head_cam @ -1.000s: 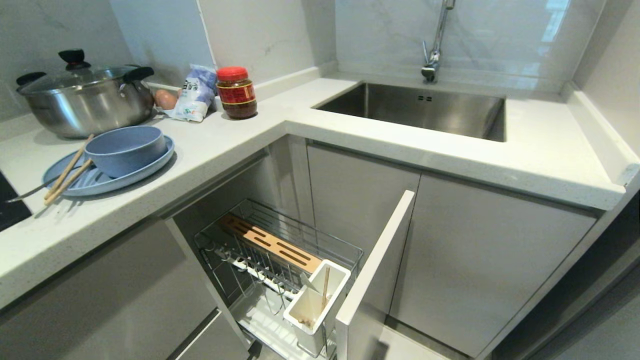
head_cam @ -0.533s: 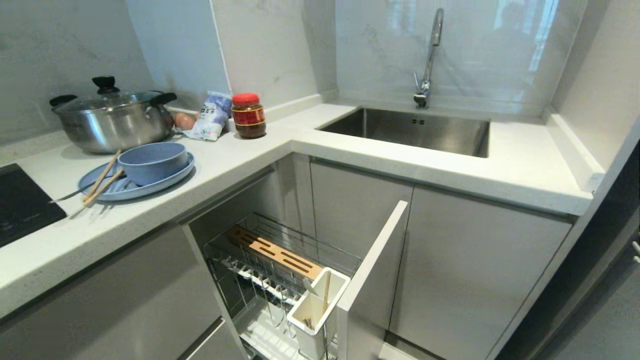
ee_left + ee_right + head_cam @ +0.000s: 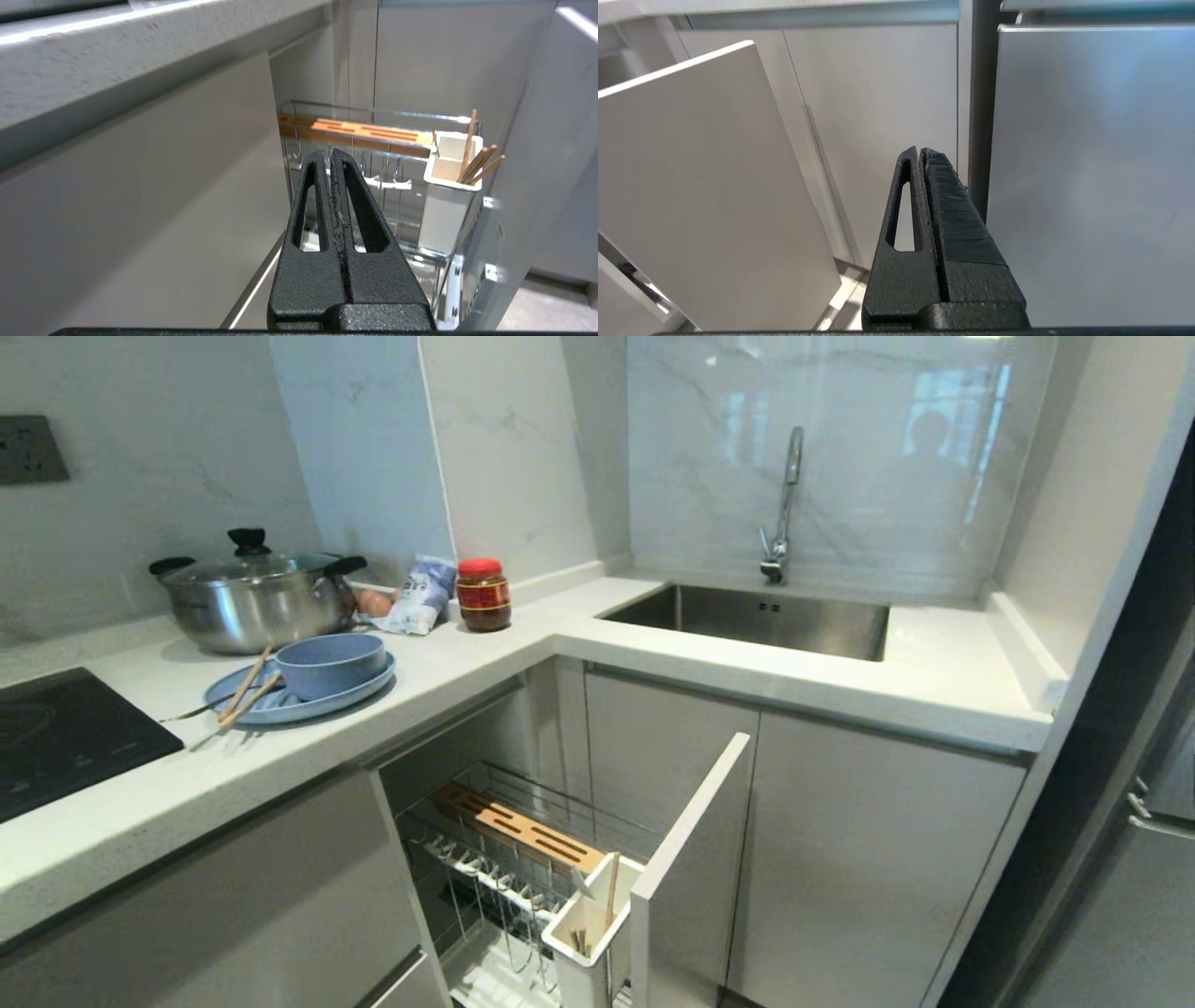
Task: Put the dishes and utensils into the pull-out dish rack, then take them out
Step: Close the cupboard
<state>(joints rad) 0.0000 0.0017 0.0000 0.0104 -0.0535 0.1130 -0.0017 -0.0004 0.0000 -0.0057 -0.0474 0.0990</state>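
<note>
Both my hands pinched closed & empty, parked low by the cabinets: left hand (image 3: 332,156) nearer the pull-out dish rack (image 3: 523,845); plate (image 3: 299,695), bowl (image 3: 331,665), chopsticks (image 3: 245,689) on tabletop (image 3: 448,667) at 10 o'clock, chopsticks' axis 1–7; right hand (image 3: 920,154) farther.

No legible text; print on jar (image 3: 484,595) label and bag (image 3: 419,595) unreadable

My left claw (image 3: 332,156) has two rough, matte black fingers, each tapered with a long slot cut through. My right claw (image 3: 921,154) matches, with black tape wrapping one finger (image 3: 955,210).
</note>
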